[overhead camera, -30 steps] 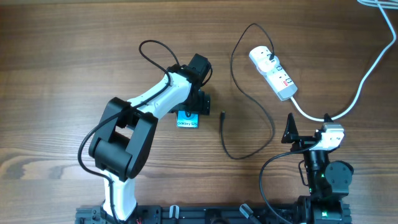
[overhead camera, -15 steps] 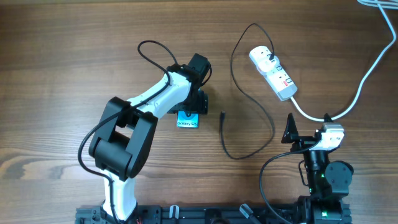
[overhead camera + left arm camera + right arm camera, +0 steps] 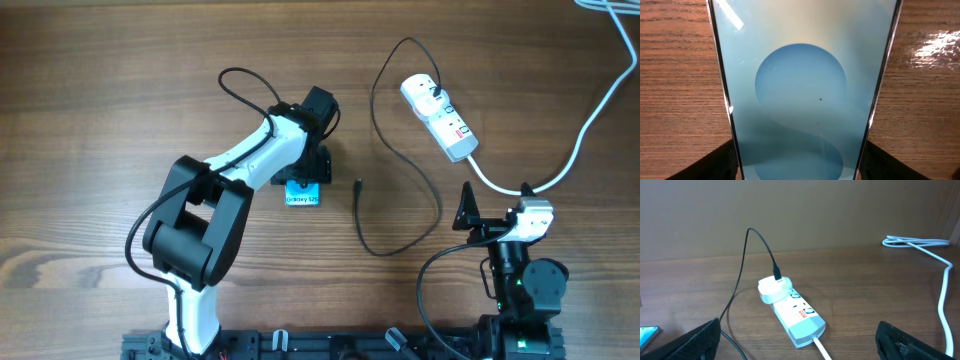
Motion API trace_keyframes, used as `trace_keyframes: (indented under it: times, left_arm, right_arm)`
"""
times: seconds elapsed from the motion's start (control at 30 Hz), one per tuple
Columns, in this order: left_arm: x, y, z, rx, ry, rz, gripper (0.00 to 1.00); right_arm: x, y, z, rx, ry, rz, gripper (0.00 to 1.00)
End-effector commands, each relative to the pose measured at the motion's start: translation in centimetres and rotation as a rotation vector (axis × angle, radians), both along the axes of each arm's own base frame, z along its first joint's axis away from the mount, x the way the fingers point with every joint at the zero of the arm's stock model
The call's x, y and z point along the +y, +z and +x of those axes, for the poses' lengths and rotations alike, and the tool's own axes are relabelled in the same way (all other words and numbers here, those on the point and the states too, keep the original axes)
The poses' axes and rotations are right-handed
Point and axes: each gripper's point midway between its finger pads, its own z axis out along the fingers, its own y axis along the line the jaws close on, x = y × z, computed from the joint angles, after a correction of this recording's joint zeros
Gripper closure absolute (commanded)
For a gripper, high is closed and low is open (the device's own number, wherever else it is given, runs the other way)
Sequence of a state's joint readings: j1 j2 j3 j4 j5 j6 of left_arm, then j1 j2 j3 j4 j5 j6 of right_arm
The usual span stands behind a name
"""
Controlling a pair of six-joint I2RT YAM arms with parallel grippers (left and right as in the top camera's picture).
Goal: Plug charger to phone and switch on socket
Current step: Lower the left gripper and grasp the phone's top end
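Observation:
The phone (image 3: 302,195), with a cyan screen and a white text strip, lies at mid-table and fills the left wrist view (image 3: 800,90). My left gripper (image 3: 312,170) (image 3: 800,167) sits over its far end, fingers against both long edges. The charger (image 3: 432,190) is a thin black cable that runs from an adapter in the socket (image 3: 440,117) and loops to its plug tip (image 3: 358,184), which lies on the wood right of the phone. My right gripper (image 3: 495,208) (image 3: 800,342) is open and empty, short of the socket (image 3: 795,312).
The socket's thick white cord (image 3: 590,120) curves past the right gripper to the table's far right corner and shows in the right wrist view (image 3: 945,280). The left arm's own black cable (image 3: 245,85) loops behind it. The table (image 3: 100,120) is bare wood.
Almost nothing. The left gripper and the phone have shifted a trifle toward the table's front. The right arm has not moved.

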State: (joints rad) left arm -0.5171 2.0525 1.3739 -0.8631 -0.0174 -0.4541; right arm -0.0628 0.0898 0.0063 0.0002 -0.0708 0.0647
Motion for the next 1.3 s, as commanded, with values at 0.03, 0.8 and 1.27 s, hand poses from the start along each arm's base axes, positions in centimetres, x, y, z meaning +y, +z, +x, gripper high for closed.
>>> trace_keyframes:
  times: [0.03,0.8,1.27]
  left_arm:
    - [1.4,-4.2,-2.9,0.134,0.029,0.059,0.17]
    - [0.7,-0.3,-1.0,0.091,0.006,0.053,0.28]
    - [-0.2,2.1,-2.2,0.131,0.046,-0.028,0.29]
  right_arm:
    - [0.0,0.0,0.0,-0.003,0.005,-0.011,0.00]
    - [0.0,0.0,0.0,-0.003,0.005,-0.011,0.00]
    - [0.0,0.0,0.0,-0.003,0.005,-0.010,0.00]
